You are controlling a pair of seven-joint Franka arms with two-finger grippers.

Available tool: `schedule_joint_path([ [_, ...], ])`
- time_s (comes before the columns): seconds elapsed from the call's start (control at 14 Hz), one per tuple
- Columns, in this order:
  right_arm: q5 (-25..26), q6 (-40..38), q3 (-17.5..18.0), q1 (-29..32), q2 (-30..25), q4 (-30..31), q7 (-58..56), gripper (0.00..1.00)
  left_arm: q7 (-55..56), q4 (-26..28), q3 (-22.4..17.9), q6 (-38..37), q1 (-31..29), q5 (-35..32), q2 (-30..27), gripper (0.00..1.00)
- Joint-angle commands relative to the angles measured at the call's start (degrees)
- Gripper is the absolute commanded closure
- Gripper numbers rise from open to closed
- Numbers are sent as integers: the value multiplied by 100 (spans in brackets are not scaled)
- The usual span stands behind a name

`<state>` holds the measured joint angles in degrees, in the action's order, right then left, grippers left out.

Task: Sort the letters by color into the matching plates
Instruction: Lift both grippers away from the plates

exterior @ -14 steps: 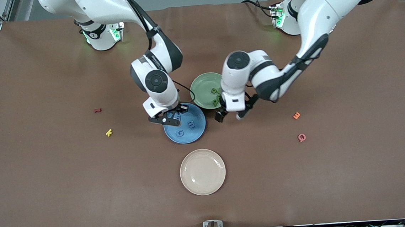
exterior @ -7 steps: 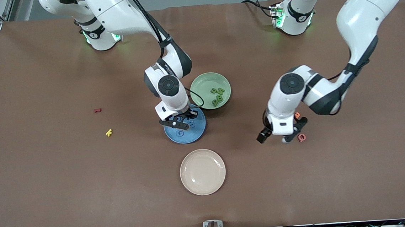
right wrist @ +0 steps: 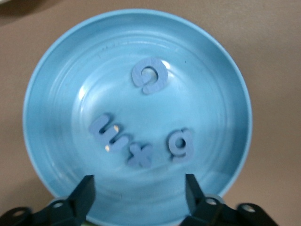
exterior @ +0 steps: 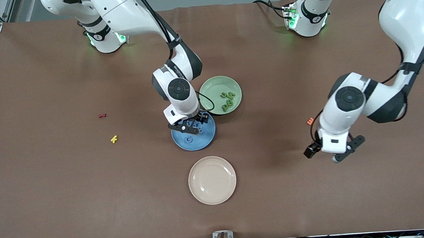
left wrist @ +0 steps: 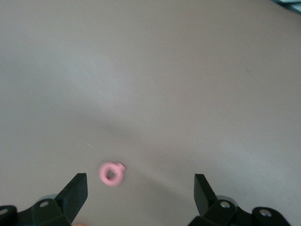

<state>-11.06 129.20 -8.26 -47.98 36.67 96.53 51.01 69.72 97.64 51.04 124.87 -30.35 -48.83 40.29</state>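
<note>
front view: your right gripper (exterior: 189, 127) hangs over the blue plate (exterior: 194, 139), at the plate's edge nearest the green plate (exterior: 213, 87). the blue plate sits mid-tabletop (exterior: 52, 190), touching or just beside the green plate, which lies farther from the camera and holds four green letters (exterior: 227, 99). the cream plate (exterior: 212, 180) lies nearer the camera, apart from both. a dark red letter (exterior: 102, 115) and a yellow letter (exterior: 113, 139) lie toward the right arm's end of the tabletop, the yellow one nearer the camera. your left gripper (exterior: 328, 155) is over bare tabletop toward the left arm's end, with an orange letter (exterior: 310, 121) just beside the arm.

left wrist view: the left gripper (left wrist: 140, 188) is spread wide and holds nothing. a pink letter (left wrist: 112, 173) lies flat on the tabletop between the fingers, nearer one finger (left wrist: 74, 195), touching neither.

right wrist view: the right gripper (right wrist: 138, 190) is spread wide and holds nothing, above the blue plate (right wrist: 56, 94). four blue letters (right wrist: 141, 127) lie in the plate, three close together and one a little apart.
</note>
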Motion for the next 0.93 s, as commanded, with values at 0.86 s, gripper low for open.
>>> schedule_joint_path([
  [0.86, 508, -3673, -115, 2352, -4282, 666, -2742, 0, -4675, -280, -1540, -885, 105, 3006, -2128, 0],
])
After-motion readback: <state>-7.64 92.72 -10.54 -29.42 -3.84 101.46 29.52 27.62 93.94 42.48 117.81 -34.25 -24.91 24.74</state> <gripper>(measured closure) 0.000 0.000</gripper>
